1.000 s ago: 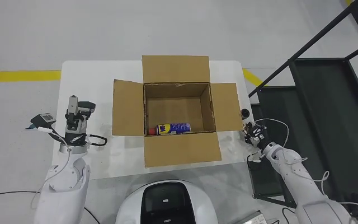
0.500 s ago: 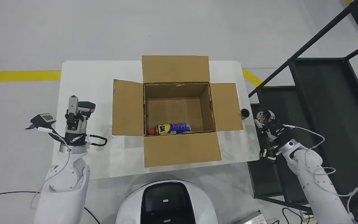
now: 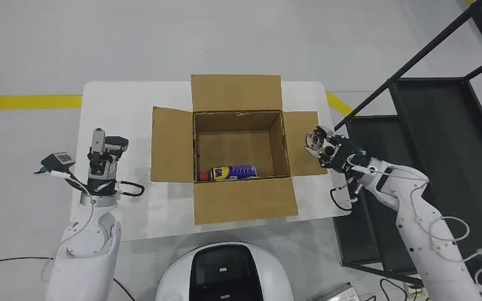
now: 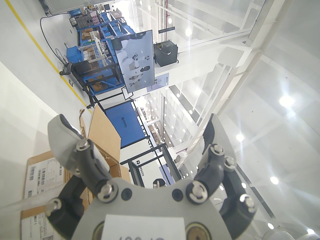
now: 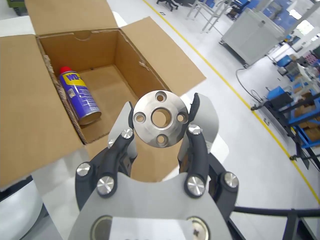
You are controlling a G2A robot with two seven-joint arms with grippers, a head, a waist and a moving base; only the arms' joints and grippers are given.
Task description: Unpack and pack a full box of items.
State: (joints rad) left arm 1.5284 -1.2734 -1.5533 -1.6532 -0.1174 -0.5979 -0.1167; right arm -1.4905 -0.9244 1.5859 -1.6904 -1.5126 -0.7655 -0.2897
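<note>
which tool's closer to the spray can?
Right. The right tool, gripping a metal disc, is over the flap at the base end of the spray can; the left tool is beyond the opposite flap.

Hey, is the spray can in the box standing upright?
No, the spray can lies on its side on the floor of the cardboard box, along one wall.

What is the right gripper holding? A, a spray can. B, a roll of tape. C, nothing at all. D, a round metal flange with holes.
D: the right gripper is shut on the flange, a round metal disc with a centre hole and four smaller ones, held near the box, while the can lies inside the box.
</note>
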